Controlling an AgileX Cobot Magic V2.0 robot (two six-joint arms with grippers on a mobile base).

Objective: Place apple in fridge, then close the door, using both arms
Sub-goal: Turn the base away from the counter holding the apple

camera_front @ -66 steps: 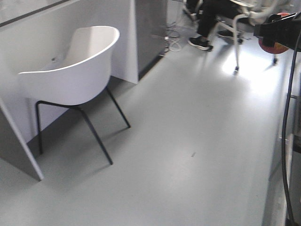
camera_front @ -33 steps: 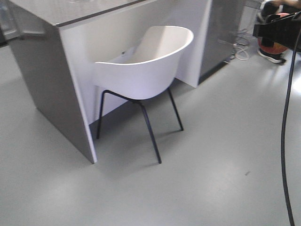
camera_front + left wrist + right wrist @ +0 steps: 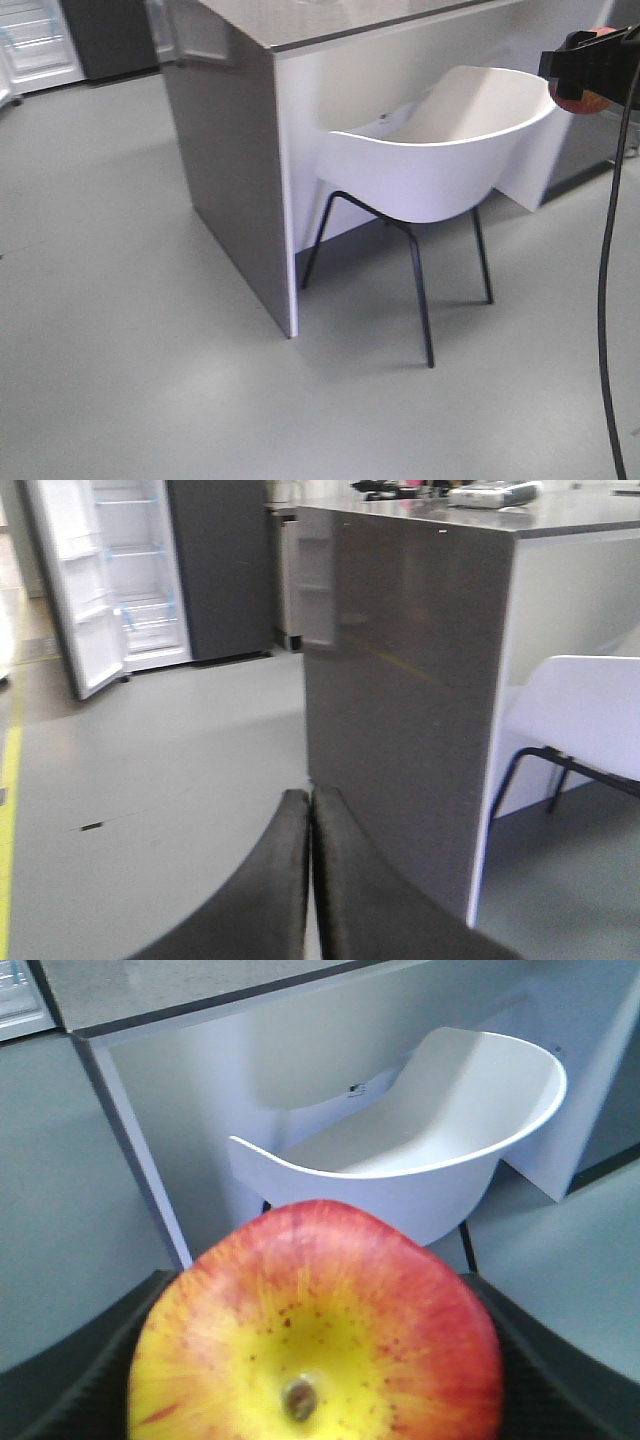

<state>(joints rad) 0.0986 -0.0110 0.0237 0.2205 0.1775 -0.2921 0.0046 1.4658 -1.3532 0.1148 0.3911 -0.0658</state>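
At the upper right edge of the front view, the right gripper (image 3: 592,62) is clamped on the apple (image 3: 578,99), of which only red and orange slivers show above and below the dark fingers. Seen from the right wrist, the apple fills the near half of the picture. It is red around the rim and yellow about the stem pit, with 1 black finger (image 3: 70,1370) against its left side and 1 against its right. Beyond it stands a white shell chair (image 3: 440,160) on thin black legs, tucked partly under a counter (image 3: 225,150) that has a dark grey end panel, a grey top and a white inner wall. A black cable (image 3: 604,300) hangs down the right side of the front view over the pale grey floor (image 3: 120,320). The left gripper (image 3: 310,810) is empty, its 2 dark fingers closed flat against each other with only a thin seam between them; the floor and the counter's end panel lie beyond them. Far off to the left stands the fridge (image 3: 145,590), its white inside with shelves and blue strips on show, and a plain dark grey panel (image 3: 220,570) is just to its right. The door (image 3: 70,580) is swung open (its white inner face is turned toward the camera). The apple sits in the right gripper's hold, well apart from the fridge.
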